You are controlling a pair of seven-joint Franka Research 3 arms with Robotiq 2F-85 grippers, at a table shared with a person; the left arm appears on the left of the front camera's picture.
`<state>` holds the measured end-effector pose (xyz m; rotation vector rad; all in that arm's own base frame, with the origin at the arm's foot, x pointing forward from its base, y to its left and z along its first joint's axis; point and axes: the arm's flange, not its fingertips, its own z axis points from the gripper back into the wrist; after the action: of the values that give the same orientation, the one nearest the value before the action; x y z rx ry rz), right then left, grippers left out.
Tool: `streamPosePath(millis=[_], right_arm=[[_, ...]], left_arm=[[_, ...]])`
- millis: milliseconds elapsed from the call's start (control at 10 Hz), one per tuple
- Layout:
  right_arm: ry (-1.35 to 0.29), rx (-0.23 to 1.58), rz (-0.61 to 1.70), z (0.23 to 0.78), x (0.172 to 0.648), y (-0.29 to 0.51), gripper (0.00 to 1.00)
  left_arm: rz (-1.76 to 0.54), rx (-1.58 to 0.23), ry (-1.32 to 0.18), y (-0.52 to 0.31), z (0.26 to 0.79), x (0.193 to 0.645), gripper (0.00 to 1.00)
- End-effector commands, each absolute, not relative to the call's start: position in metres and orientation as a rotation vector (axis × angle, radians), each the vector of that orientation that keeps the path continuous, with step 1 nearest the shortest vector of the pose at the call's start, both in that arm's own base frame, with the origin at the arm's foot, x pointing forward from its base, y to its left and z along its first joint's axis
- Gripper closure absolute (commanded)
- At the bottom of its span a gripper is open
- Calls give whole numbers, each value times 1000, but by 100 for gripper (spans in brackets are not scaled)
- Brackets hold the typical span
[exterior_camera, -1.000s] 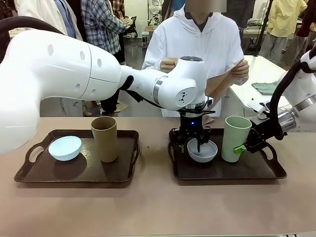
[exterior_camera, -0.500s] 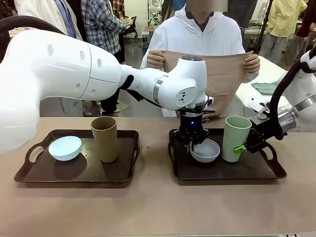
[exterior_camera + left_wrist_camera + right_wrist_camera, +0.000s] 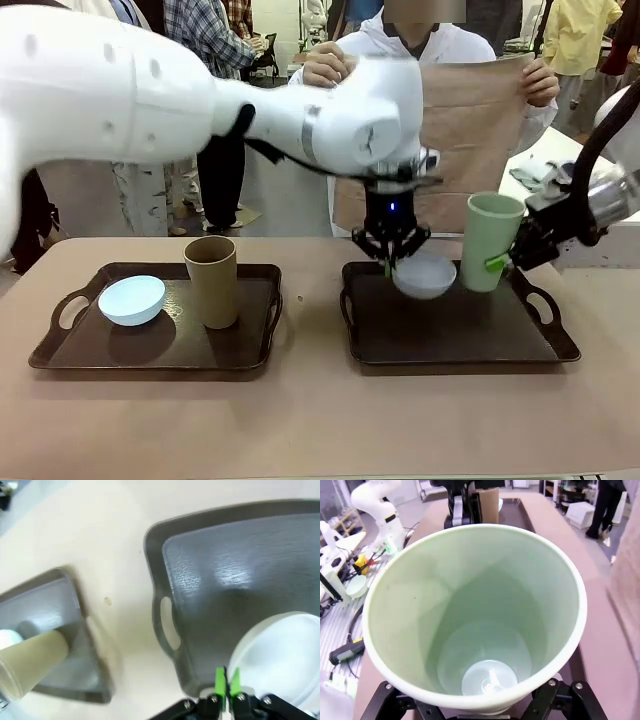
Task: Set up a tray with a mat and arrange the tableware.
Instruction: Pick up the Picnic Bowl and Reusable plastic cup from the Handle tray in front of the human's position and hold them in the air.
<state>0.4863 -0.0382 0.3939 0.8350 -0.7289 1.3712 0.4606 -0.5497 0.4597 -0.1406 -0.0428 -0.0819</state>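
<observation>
While the left end effector [image 3: 392, 263] pinches the greyish-white bowl [image 3: 426, 277] and the right end effector [image 3: 500, 262] grips the light green tumbler [image 3: 491, 240] above the bare tray [image 3: 450, 337], I'd guess the held-up mat [image 3: 475, 130] goes in next.

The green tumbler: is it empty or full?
Empty. Seen from above in the right wrist view, the green tumbler is bare down to its bottom.

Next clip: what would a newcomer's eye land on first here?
Both grippers hold tableware above the right tray: the left gripper pinches the rim of the greyish white bowl, and the right gripper clasps the light green tumbler. Behind them, the person holds up a brown mat.
</observation>
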Motion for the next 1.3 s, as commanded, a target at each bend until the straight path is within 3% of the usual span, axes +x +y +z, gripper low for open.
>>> streamPosePath(millis=[0, 200, 500, 1200], right_arm=[[-746, 796, 1359, 443, 455, -34, 100], [-775, 731, 1362, 488, 437, -33, 100], [-844, 679, 1368, 540, 412, -27, 100], [-847, 683, 1379, 538, 425, -34, 100]], left_arm=[[-99, -176, -58, -534, 514, 448, 97], [-88, -168, -124, -533, 564, 433, 97], [-53, -155, -169, -535, 597, 424, 97], [-88, -189, -154, -527, 593, 422, 97]])
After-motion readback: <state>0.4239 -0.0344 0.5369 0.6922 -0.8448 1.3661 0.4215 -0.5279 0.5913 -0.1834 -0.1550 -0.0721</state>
